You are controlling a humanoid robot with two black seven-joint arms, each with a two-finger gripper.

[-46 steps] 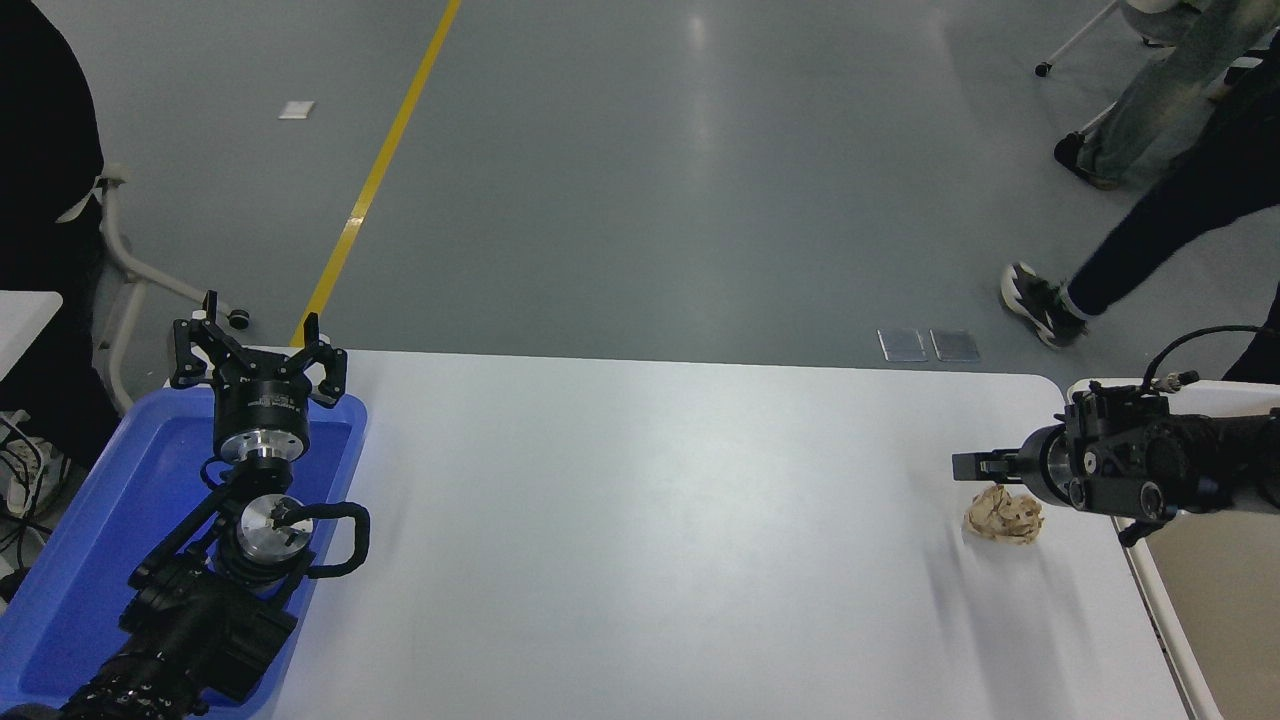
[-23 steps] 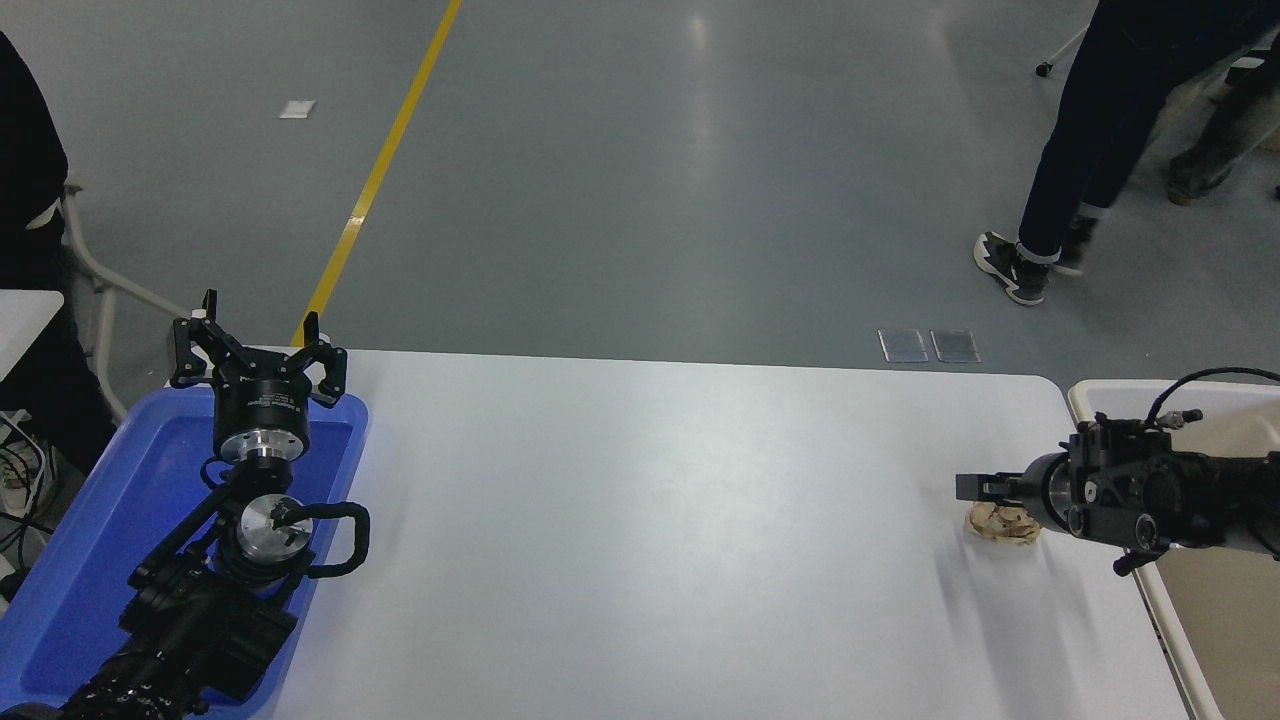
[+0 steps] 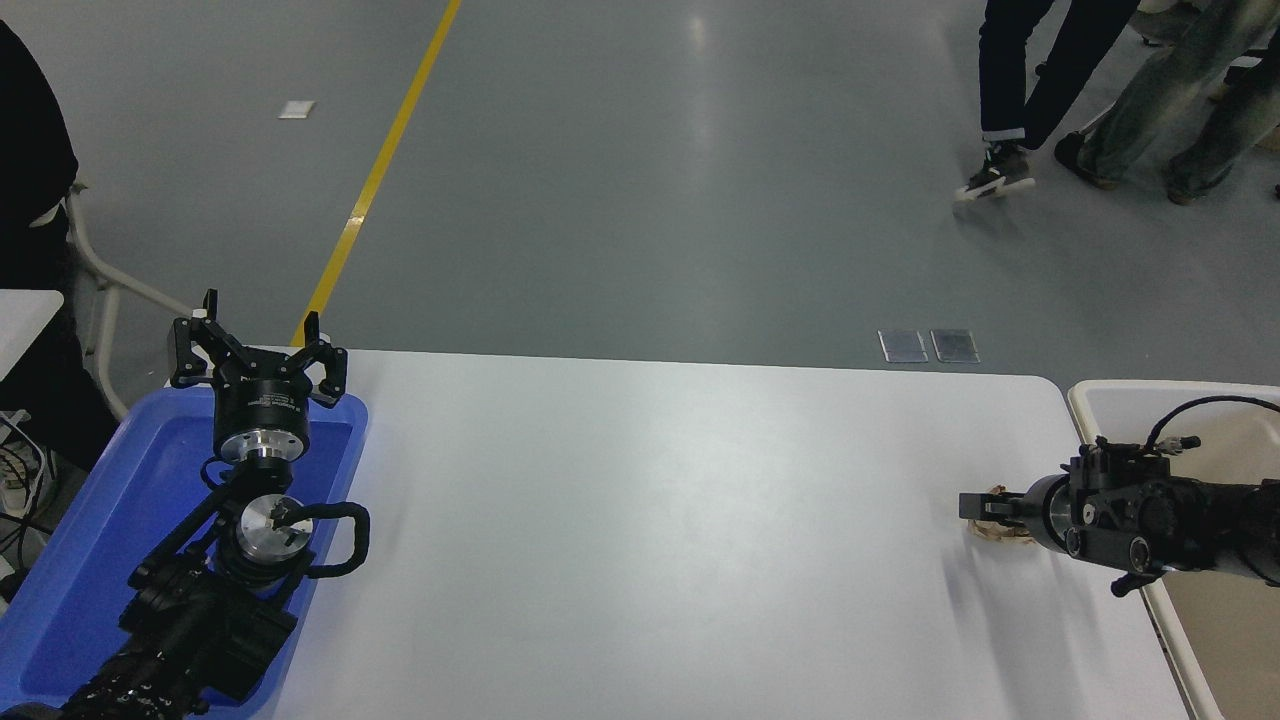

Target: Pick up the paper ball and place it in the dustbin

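Grasping step: right end effector (image 3: pixel 985 505) low over the paper ball (image 3: pixel 1000 530), grip state indiscernible, just left of the dustbin (image 3: pixel 1085 400); next move needs closure, then lift rightward over the rim.

Crumpled paper ball (image 3: pixel 1000 530), glossy white table (image 3: pixel 650 520)

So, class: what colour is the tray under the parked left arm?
Bright blue. The tray shows best in the head view, at the table's left edge.
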